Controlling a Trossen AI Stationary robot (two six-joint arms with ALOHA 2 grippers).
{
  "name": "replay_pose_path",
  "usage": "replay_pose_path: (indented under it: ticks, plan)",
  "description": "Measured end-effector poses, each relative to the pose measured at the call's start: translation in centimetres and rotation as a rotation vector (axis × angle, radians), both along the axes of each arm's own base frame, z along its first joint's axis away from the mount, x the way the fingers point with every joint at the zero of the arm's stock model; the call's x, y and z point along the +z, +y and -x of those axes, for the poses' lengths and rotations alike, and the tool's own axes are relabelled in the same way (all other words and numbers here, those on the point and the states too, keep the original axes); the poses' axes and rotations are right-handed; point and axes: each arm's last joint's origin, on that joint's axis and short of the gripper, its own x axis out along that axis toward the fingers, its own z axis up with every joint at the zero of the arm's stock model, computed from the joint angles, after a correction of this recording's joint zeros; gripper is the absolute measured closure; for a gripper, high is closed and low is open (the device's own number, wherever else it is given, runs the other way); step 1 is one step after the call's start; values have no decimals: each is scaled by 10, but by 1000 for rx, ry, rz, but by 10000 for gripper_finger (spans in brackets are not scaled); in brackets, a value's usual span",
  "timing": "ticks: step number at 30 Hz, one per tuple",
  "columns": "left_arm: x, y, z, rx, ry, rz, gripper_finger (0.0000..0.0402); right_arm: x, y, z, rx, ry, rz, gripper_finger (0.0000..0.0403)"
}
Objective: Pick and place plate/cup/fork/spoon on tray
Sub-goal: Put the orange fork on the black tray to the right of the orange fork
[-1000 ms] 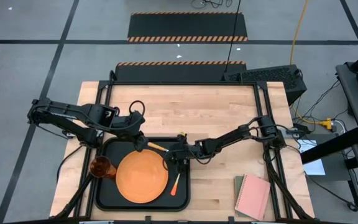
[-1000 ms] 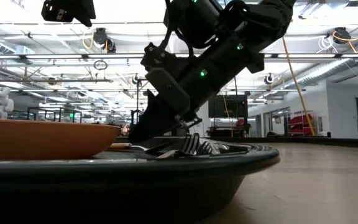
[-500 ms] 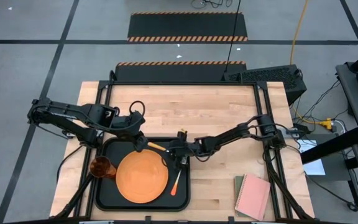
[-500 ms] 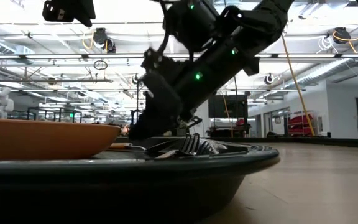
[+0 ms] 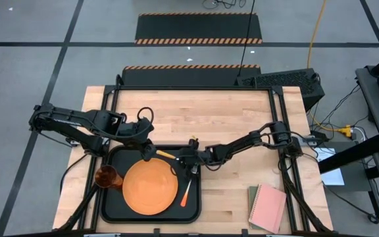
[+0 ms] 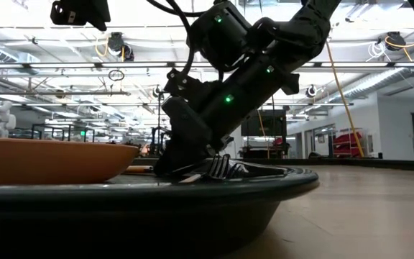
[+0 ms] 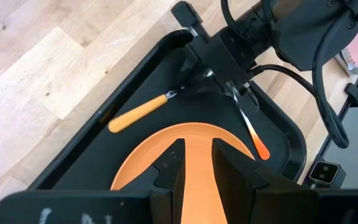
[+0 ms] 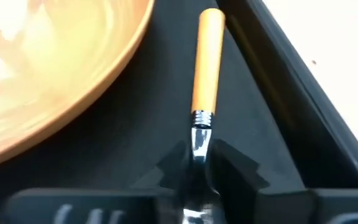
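Since a second ago my right gripper [image 5: 188, 162] narrowed onto the spoon [image 8: 202, 99] mid-frame; plate [image 5: 150, 186], cup [image 5: 106, 177], fork [image 5: 185, 193] already on tray [image 5: 114, 209]; left gripper [image 5: 149, 150] part-closed, empty.

Bright, even overhead light – soft shadows; right wrist view blurry up close, low-view foreground soft.

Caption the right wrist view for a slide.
Right gripper closing around the spoon on the tray, beside the plate.
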Motion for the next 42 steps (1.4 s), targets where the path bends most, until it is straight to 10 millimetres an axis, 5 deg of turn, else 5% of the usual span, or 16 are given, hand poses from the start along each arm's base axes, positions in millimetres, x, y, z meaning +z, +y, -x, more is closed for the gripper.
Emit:
replay_pose_path:
  ticks: [5,18,25,37,42]
  plan:
    - [0,0,0,-1,0,0,321,1,0,0,-18,-6,-18,393]
    - [0,-1,0,-14,-4,3,321,38,-6,2,-34,-84,-47,397]
    - [0,-1,0,-14,7,77,313,74,-3,16,-23,-72,-45,398]
    - [1,9,-15,-264,-79,42,152,130,3,44,71,-98,-125,398]
    - [-12,22,-39,-229,-76,191,128,144,2,51,78,-124,-126,398]
